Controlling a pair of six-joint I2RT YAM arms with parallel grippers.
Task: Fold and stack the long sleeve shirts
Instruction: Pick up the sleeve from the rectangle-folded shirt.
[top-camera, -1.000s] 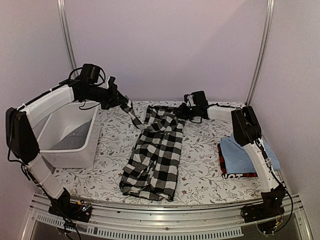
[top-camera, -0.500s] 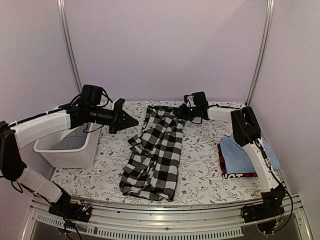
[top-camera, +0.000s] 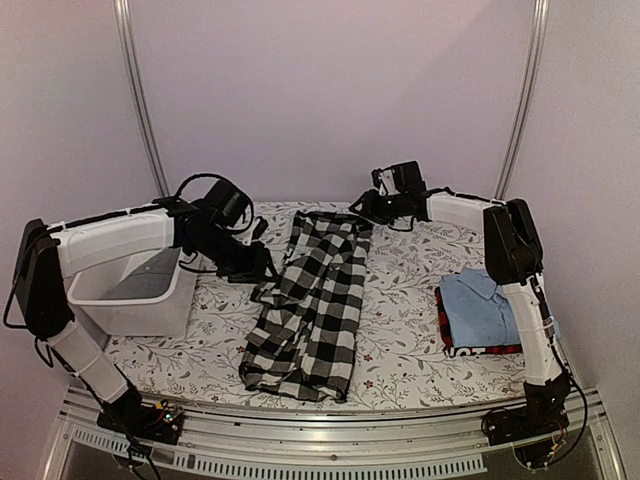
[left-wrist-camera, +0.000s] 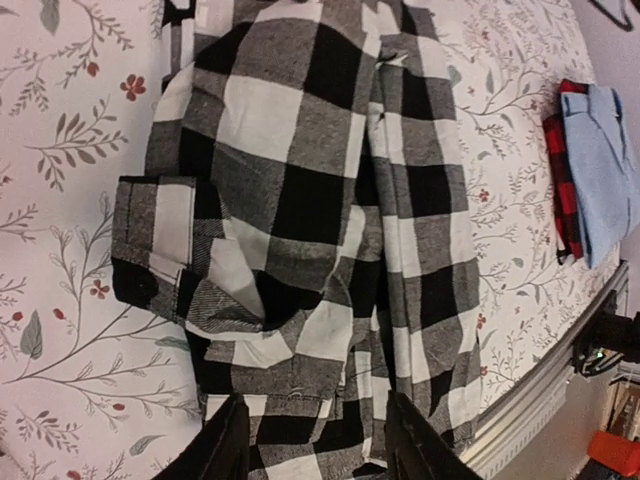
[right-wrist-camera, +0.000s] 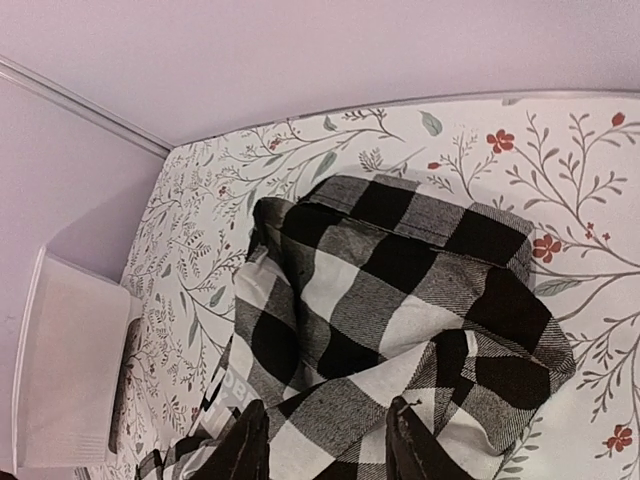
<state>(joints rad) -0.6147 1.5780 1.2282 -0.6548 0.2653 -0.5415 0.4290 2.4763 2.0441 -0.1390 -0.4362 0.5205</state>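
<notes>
Here, the large black-and-white checked cloth shirt (top-camera: 312, 300) lies along the middle of the floral-print table (top-camera: 400, 290) as 1 long, narrow strip. Its long axis runs far to near, drifting slightly left. The left gripper (left-wrist-camera: 315, 400) hovers over its left edge, where a sleeve cuff pokes out, fingers apart and holding nothing. The right gripper (right-wrist-camera: 328, 405) hovers over the far end, also parted and empty. The near hem is well apart from both.

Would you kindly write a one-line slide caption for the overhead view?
Checked shirt lying lengthwise on the floral table; light blue shirt folded atop a red-and-black one; white tub at left.
</notes>
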